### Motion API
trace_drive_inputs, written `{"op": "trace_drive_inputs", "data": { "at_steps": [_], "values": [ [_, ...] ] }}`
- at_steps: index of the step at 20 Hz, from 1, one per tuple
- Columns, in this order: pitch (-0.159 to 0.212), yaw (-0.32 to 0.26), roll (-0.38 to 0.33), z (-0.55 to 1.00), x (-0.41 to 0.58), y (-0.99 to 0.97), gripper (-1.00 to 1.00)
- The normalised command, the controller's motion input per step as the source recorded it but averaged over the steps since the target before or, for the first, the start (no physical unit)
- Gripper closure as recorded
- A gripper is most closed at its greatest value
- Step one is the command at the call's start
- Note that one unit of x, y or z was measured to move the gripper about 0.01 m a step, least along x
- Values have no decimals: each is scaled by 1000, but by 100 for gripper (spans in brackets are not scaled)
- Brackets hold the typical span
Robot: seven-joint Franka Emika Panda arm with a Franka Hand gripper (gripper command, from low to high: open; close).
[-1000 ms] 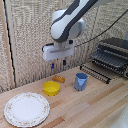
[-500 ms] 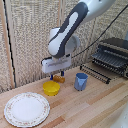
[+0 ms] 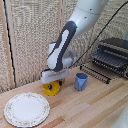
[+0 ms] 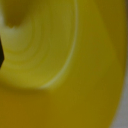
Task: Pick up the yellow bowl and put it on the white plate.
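The yellow bowl [image 3: 50,90] sits on the wooden table, just beyond the white plate [image 3: 26,108]. My gripper [image 3: 56,84], a white block on the white and grey arm, is lowered right onto the bowl, and its short dark fingers reach down at the bowl's rim. In the wrist view the yellow bowl [image 4: 75,65] fills the whole picture, very close and blurred. One dark fingertip [image 4: 1,52] shows at the edge of that view. The jaws look spread. The bowl rests on the table.
A blue angular cup [image 3: 80,81] stands on the exterior view's right of the bowl. A black toaster oven [image 3: 112,54] with a wire rack [image 3: 95,72] in front stands at the back right. A woven screen runs behind the table.
The arm has come down from above the bowl to right on it. The bowl, plate and cup have not moved.
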Motion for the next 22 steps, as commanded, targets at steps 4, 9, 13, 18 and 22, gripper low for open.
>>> {"op": "trace_drive_inputs", "data": {
  "at_steps": [4, 9, 13, 18, 22],
  "values": [
    [-7, 33, 0, -33, 84, 0, 100],
    [-10, 0, -12, 0, -37, 76, 100],
    [-24, -13, -11, 27, -79, 130, 100],
    [-9, 2, 16, 217, -29, 137, 100],
    [27, 1, 92, 606, 104, 98, 100]
  ]
}}
